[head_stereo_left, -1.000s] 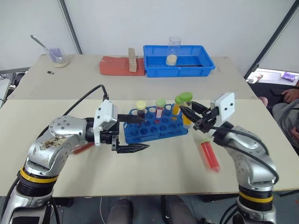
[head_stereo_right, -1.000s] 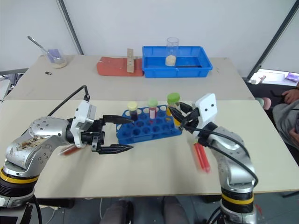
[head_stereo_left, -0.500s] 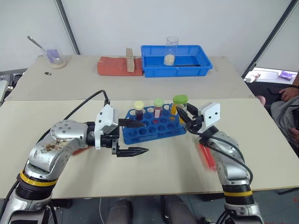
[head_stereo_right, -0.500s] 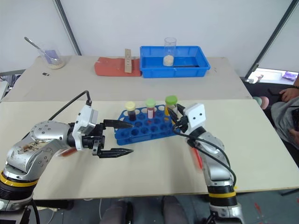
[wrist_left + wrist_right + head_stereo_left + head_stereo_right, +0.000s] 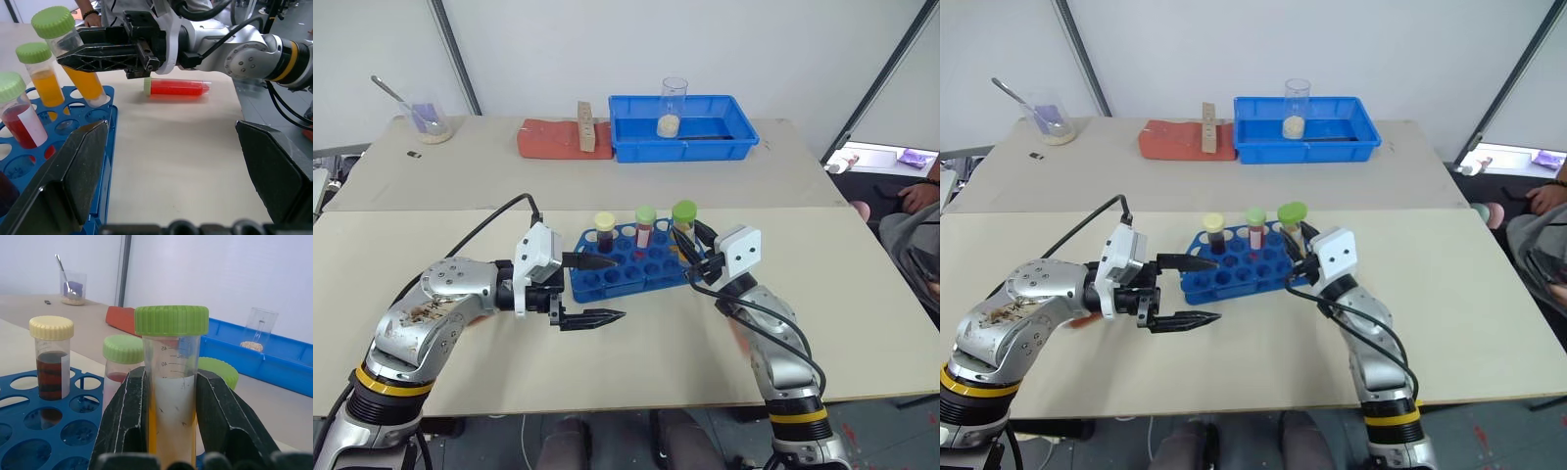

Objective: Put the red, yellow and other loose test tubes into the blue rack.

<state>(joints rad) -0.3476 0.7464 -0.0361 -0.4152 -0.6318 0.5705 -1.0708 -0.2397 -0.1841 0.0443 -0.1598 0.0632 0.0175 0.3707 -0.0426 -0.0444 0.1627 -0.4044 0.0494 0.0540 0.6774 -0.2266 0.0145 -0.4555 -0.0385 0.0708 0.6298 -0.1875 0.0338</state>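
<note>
Right gripper (image 5: 168, 431) clamps a yellow-orange tube (image 5: 171, 382), its base cut off, over the blue rack (image 5: 631, 269). Left gripper (image 5: 597, 289) gapes wide, holding nothing.

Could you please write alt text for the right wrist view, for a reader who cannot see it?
The right gripper clamps a green-capped tube of yellow-orange liquid upright above the blue rack. The rack holds a cream-capped dark tube and a green-capped red tube.
</note>
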